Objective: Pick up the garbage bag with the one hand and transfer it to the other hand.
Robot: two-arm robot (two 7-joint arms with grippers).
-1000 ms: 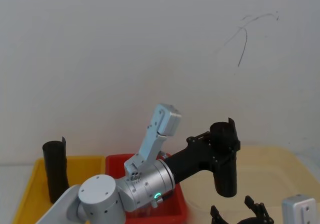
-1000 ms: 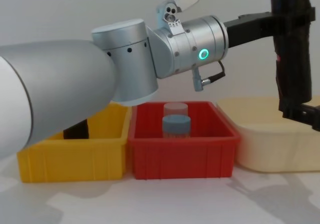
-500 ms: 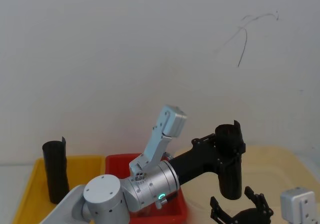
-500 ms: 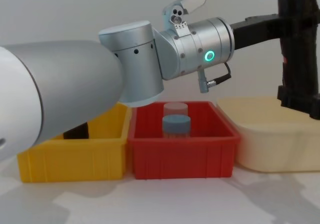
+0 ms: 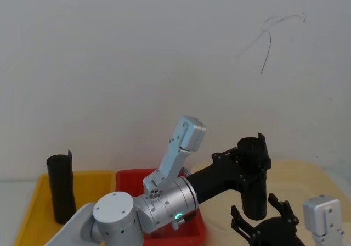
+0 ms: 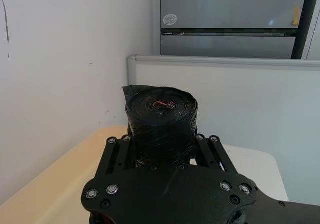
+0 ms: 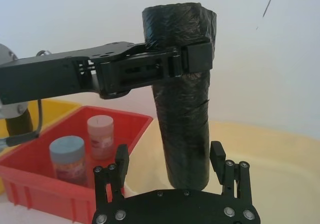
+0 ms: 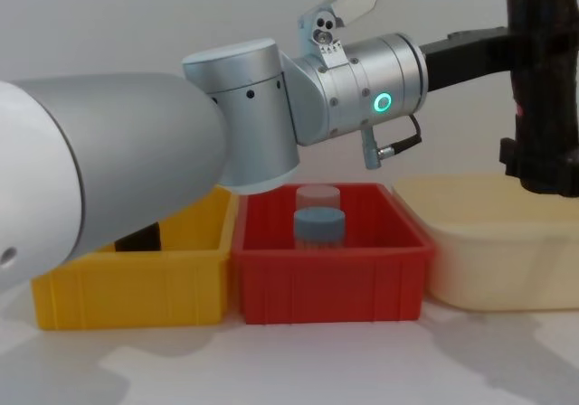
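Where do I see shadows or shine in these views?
Chest view: soft grey shadows on the table before the red bin and yellow bin; a green light glows on the left wrist. Right wrist view: dull sheen on the garbage bag, gripped by the left gripper, with the open right gripper at its lower end.

Looks like a robotics lab or test room: bare white wall (image 5: 137,48) with pen scribble (image 5: 267,45), yellow bin (image 8: 136,296) and red bin (image 8: 330,289) on a white table (image 8: 271,369), office partition (image 6: 240,99) and grey metal cabinet (image 6: 230,9) nearby.
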